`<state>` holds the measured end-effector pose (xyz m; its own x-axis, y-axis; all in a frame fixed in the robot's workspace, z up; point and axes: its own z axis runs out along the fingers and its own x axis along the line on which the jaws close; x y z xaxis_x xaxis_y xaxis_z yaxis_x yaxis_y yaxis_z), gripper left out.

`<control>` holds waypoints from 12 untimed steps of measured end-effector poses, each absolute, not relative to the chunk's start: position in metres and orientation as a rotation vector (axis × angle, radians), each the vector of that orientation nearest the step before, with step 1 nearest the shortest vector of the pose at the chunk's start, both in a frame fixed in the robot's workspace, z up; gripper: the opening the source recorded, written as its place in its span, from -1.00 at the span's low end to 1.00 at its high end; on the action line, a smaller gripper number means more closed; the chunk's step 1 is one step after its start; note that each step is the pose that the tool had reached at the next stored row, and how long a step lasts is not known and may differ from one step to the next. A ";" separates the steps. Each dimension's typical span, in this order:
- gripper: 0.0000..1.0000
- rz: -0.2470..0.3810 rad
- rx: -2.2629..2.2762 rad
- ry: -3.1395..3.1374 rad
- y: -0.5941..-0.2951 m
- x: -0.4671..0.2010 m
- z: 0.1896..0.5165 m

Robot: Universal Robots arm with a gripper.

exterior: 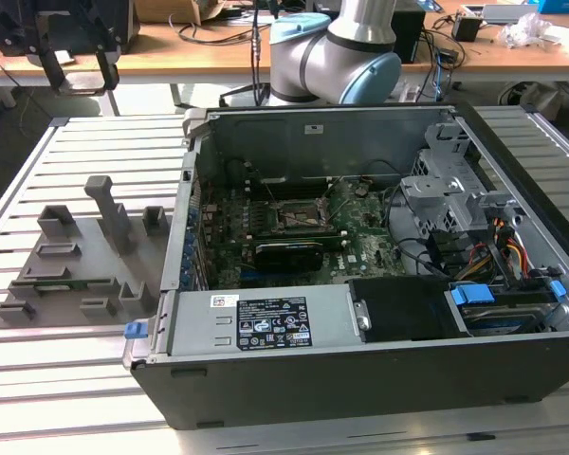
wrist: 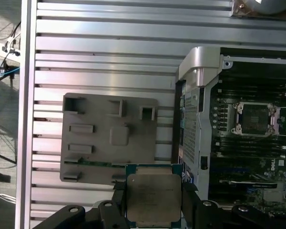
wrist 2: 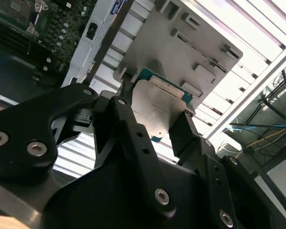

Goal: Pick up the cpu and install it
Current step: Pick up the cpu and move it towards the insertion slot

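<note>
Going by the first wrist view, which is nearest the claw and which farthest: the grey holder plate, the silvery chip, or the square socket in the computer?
1. The cpu: gripped in the claw itself.
2. The grey holder plate: on the slatted table, just past the cpu.
3. The socket: farthest, inside the computer case.

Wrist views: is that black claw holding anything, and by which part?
Yes. The black gripper holds the cpu, a small flat square chip with a silvery-grey metal top, pinched by two opposite side edges.
</note>
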<state>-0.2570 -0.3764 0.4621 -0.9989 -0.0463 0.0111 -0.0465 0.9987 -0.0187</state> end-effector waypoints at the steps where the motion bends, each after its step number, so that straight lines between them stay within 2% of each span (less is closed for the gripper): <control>1: 0.09 0.030 0.073 -3.130 -0.376 -0.254 0.462; 12: 0.09 0.034 0.073 -3.130 -0.376 -0.217 0.456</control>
<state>-0.2172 -0.3764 0.4558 -0.9989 -0.0464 0.0112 -0.0466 0.9987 -0.0212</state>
